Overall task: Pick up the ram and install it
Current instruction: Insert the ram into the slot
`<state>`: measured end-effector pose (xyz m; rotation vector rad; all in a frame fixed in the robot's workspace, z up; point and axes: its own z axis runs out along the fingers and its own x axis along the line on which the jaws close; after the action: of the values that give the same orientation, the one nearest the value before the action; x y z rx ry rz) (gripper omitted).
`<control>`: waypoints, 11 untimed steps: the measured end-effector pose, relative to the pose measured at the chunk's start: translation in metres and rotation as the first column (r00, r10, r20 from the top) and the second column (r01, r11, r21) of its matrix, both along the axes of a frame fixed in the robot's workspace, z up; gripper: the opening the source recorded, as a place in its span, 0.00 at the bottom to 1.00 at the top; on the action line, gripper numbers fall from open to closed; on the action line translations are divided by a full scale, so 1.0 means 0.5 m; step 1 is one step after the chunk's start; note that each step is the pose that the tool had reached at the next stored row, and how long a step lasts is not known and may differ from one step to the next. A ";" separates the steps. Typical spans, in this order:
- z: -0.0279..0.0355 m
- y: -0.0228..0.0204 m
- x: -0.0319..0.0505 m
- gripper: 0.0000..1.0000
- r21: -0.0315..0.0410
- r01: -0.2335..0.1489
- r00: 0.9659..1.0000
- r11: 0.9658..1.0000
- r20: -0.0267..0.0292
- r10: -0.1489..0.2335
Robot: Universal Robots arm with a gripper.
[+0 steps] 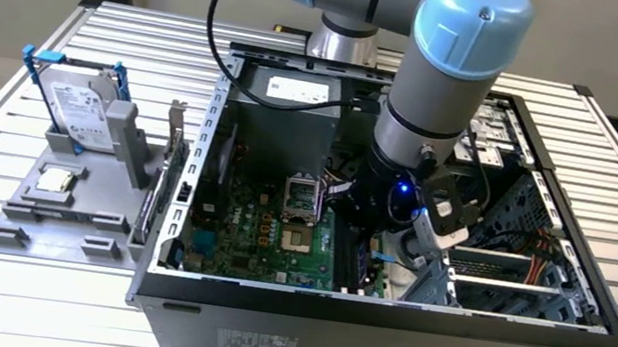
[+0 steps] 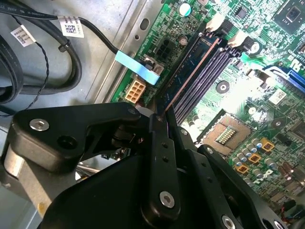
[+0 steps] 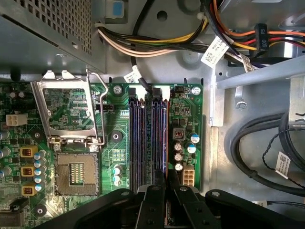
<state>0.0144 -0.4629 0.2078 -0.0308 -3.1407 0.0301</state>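
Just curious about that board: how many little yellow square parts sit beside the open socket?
3 yellow square parts in a row beside the socket: one, the next, the last. Others may hide under the pincer holding the ram.

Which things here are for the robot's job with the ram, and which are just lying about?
For the job:
- the ram, at the memory slots
- the gripper, around the ram's middle

Just lying about:
- the hard drive, on the grey holder
- the processor chip
- the coloured cables
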 end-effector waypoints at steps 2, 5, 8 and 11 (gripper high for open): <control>-0.001 0.0004 0.000 1.00 0.001 0.000 1.000 1.000 0.000 0.000; 0.000 0.0001 0.000 1.00 0.000 0.000 1.000 1.000 0.000 0.000; 0.006 -0.0001 0.000 1.00 -0.001 0.000 1.000 1.000 0.000 0.000; 0.024 0.0000 0.000 1.00 -0.002 0.000 1.000 1.000 0.000 0.000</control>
<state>0.0144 -0.4630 0.2200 -0.0308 -3.1407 0.0329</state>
